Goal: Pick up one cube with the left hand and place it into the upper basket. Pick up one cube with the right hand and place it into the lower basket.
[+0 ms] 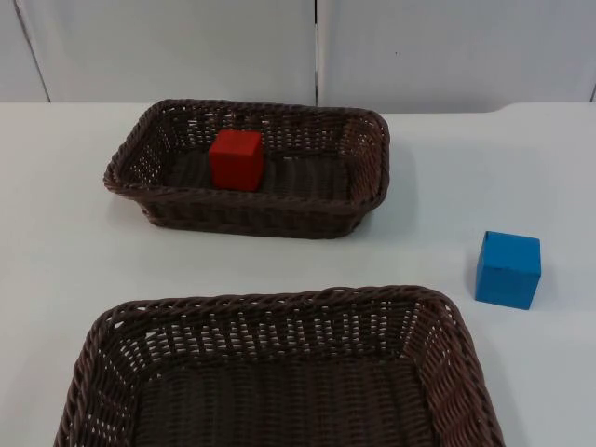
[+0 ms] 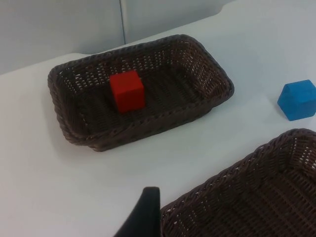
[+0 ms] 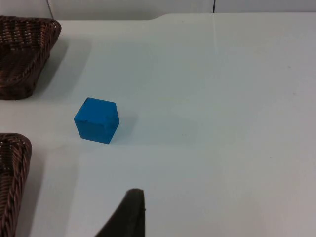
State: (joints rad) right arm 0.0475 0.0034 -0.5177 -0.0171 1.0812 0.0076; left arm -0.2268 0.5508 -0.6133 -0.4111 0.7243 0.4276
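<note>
A red cube [image 1: 235, 158] [image 2: 127, 91] rests inside the upper brown wicker basket [image 1: 251, 207] [image 2: 148, 133], toward its left half. A blue cube [image 1: 507, 270] [image 2: 297, 99] [image 3: 97, 120] sits on the bare white table, right of both baskets. The lower wicker basket [image 1: 279, 307] [image 2: 237, 168] [image 3: 10, 173] has nothing in it. My left gripper [image 2: 143, 217] hovers over the table beside the lower basket's rim, well away from the red cube. My right gripper [image 3: 126, 215] hangs above the table a short way from the blue cube, holding nothing that I can see.
The grey partition wall [image 1: 317, 47] closes the table's far side, just behind the upper basket. A strip of white table [image 1: 74, 270] runs between the two baskets. The upper basket's corner [image 3: 19, 54] lies beyond the blue cube.
</note>
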